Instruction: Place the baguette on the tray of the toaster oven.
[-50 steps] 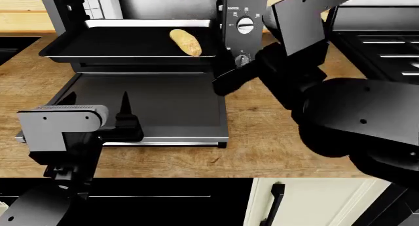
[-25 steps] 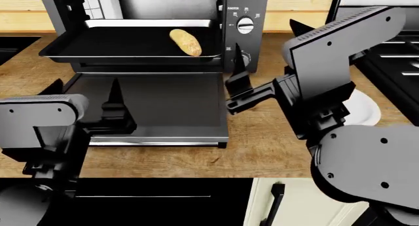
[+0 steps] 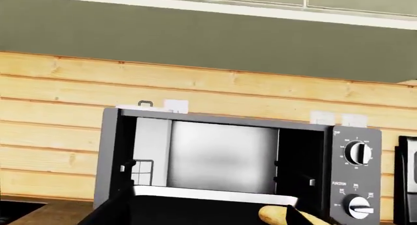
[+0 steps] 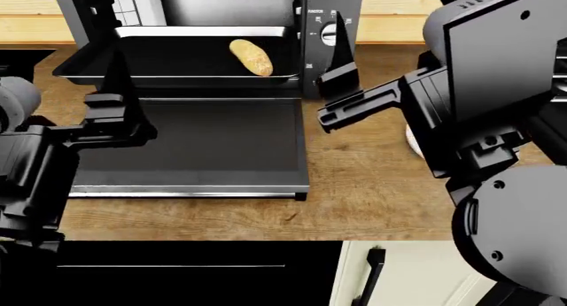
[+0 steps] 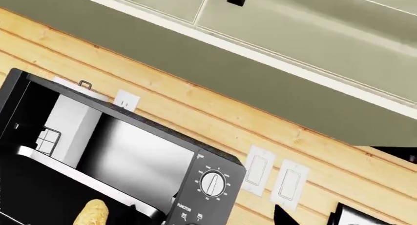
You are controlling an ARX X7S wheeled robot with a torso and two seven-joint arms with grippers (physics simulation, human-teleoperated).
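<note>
The baguette (image 4: 251, 57) lies on the black tray (image 4: 89, 70), right of its middle. The tray sticks out of the open toaster oven (image 4: 330, 54) above the flat door (image 4: 190, 143). The baguette also shows in the left wrist view (image 3: 277, 215) and the right wrist view (image 5: 91, 213). My left gripper (image 4: 78, 64) is open and empty, raised near the tray's front left corner. My right gripper (image 4: 376, 14) is open and empty, in front of the oven's knob panel (image 5: 212, 183). In the head view each shows only one finger clearly.
A white plate (image 4: 412, 141) lies on the wooden counter (image 4: 354, 186) right of the oven, mostly hidden by my right arm. A dark sink edge (image 4: 13, 60) is at the far left. Cabinet fronts (image 4: 381, 273) run below the counter edge. A plank wall stands behind the oven.
Both grippers have risen and moved toward the oven, the left to the tray's left corner, the right up to the control panel. The baguette and tray have not moved.
</note>
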